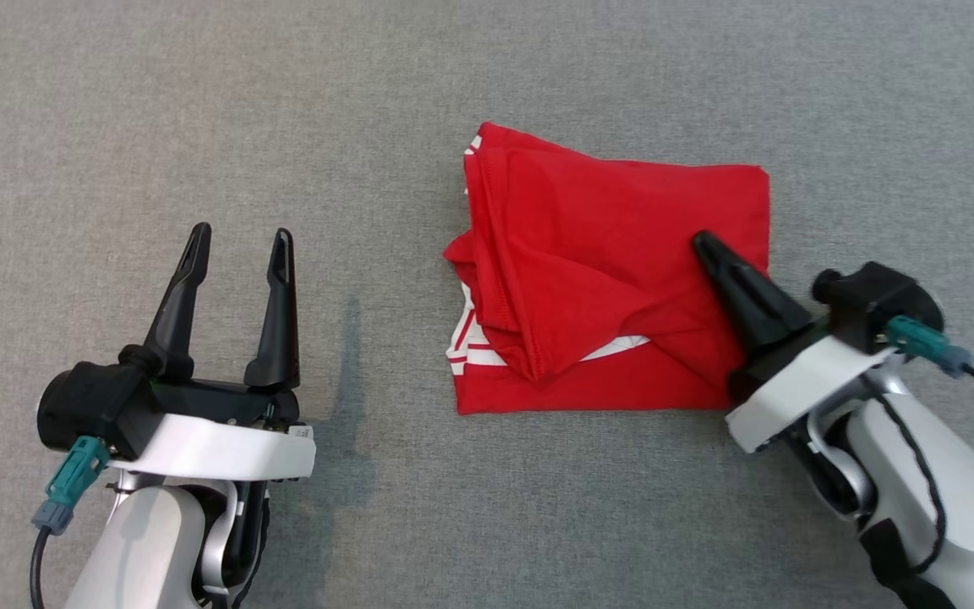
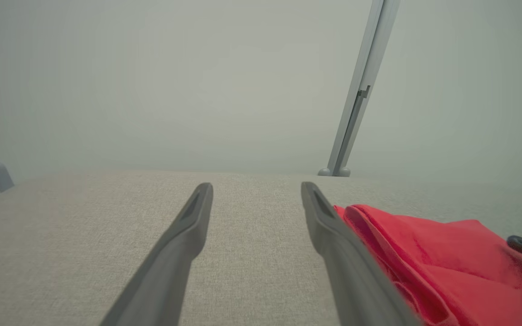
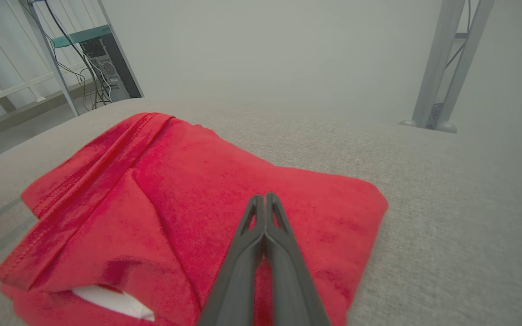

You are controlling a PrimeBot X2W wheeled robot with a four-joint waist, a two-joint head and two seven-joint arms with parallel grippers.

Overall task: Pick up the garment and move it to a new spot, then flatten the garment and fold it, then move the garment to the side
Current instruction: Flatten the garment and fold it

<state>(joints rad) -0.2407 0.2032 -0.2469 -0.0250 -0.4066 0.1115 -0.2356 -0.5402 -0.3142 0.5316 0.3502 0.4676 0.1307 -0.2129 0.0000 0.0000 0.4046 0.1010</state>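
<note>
From the head, the folded red cotton garment with white trim (image 1: 605,254) lies on the grey woven tabletop (image 1: 199,101), right of its middle. The right gripper (image 1: 703,245) has its fingers pressed together, tips on the cloth near the garment's right edge. This looks like a sweep across the top to flatten the cloth, not a pinch.

The left wrist shows the left gripper (image 2: 256,186) spread wide over bare tabletop, well short of the far edge and likely parked clear, with the garment just beside it.

The right wrist shows no cloth between the closed fingers.
</note>
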